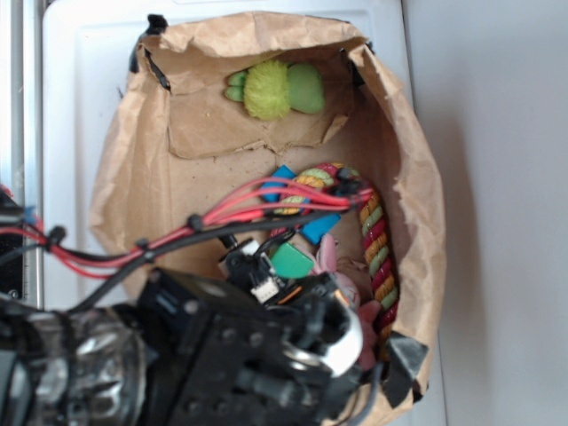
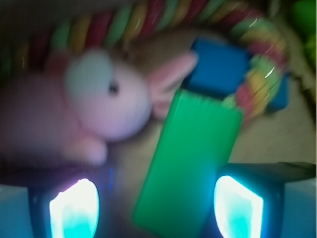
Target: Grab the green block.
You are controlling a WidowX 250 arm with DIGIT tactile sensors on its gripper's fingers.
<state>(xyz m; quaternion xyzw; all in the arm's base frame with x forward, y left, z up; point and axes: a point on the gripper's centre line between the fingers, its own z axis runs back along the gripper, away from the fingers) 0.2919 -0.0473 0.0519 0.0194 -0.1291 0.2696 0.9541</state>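
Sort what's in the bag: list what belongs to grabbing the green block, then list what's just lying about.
Belongs to the job:
- green block, lying between the open jaws
- gripper

Just lying about:
- pink bunny, beside the block
- blue block, at the green block's far end
- striped rope
- lime-green plush toy, at the far wall
- paper bag
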